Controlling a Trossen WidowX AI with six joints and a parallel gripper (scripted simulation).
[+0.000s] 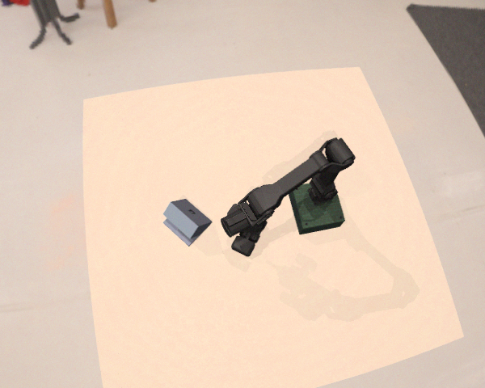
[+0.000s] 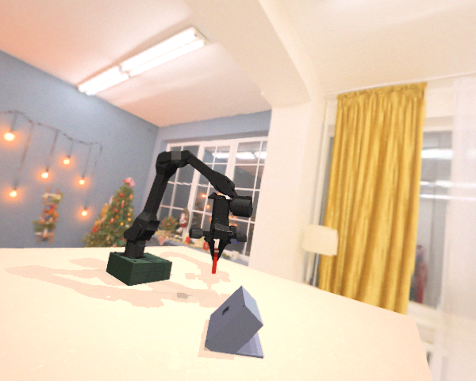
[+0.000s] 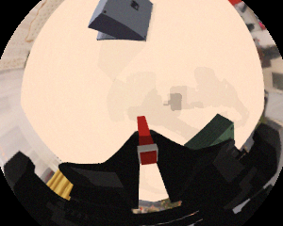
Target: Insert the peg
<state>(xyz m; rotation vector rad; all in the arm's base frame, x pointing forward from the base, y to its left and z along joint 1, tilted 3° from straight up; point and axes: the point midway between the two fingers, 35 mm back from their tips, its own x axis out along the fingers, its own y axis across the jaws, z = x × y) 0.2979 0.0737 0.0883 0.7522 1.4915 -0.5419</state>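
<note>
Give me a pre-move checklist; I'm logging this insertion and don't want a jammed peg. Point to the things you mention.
1. Peg (image 2: 214, 264) (image 3: 142, 129) gripped: ok, gripper (image 2: 216, 254) (image 3: 143, 134) shut on it.
2. Peg lifted off the table (image 1: 150, 313) (image 2: 332, 328) (image 3: 75, 94): ok, its bottom end hangs above.
3. Hole (image 1: 191, 212) (image 2: 225, 310) (image 3: 135, 5) unobstructed: ok, nothing covers its mouth.
4. Peg lined up with the hole's direction: not ok, it points down at the table, away from the sloped panel (image 1: 199, 219) (image 2: 218, 328) (image 3: 141, 19).
5. Flat sides turned to match: cannot tell.

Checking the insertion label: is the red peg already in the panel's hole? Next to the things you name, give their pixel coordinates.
No, the red peg (image 2: 214, 264) (image 3: 142, 127) hangs from the gripper (image 2: 216, 255) (image 3: 143, 134), well away from the sloped panel (image 2: 234, 328) (image 3: 124, 21).
</note>
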